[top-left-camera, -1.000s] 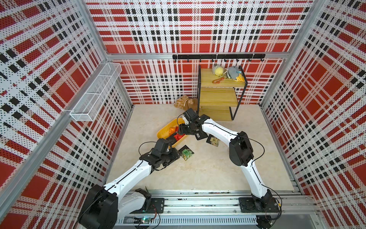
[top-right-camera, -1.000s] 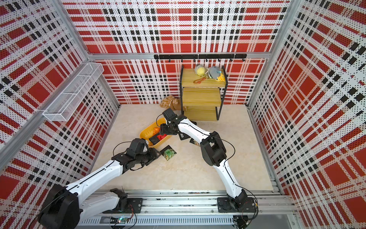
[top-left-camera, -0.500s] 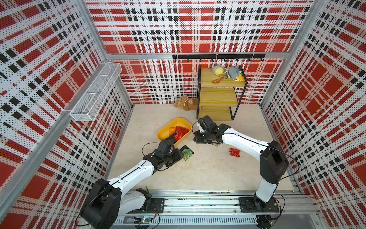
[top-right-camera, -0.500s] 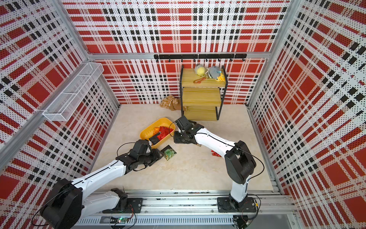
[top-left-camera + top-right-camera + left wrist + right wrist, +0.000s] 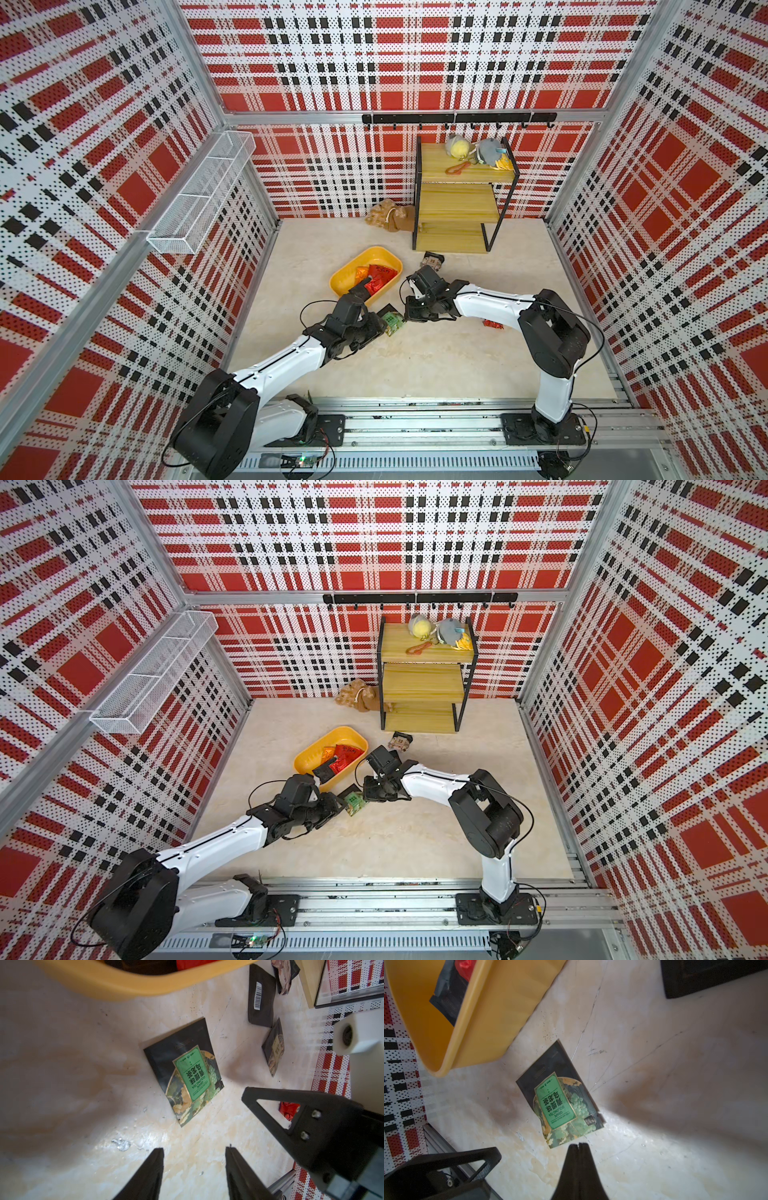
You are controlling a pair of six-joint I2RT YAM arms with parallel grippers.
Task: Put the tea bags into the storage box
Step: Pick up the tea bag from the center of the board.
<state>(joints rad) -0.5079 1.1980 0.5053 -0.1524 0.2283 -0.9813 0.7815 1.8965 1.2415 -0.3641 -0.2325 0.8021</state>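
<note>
The yellow storage box (image 5: 348, 275) sits left of centre on the floor, with red and orange tea bags (image 5: 380, 276) inside. A black tea bag with a green label (image 5: 392, 322) lies flat just in front of the box, between my two grippers. My left gripper (image 5: 194, 1149) is open and empty, a short way back from it. My right gripper (image 5: 579, 1144) is shut on nothing, its tip close to the green-label tea bag (image 5: 560, 1101) on the other side. More lie loose: a barcode one (image 5: 260, 997), a black one (image 5: 432, 261), a red one (image 5: 493, 323).
A wooden tiered shelf (image 5: 457, 199) with small toys stands at the back, with a tan plush toy (image 5: 388, 214) beside it. A white wire basket (image 5: 199, 195) hangs on the left wall. The arms' rail (image 5: 415, 419) runs along the front edge.
My right arm has swung back from over the box to the green-label tea bag, and its jaws have closed empty. The left arm has edged slightly forward, still open.
</note>
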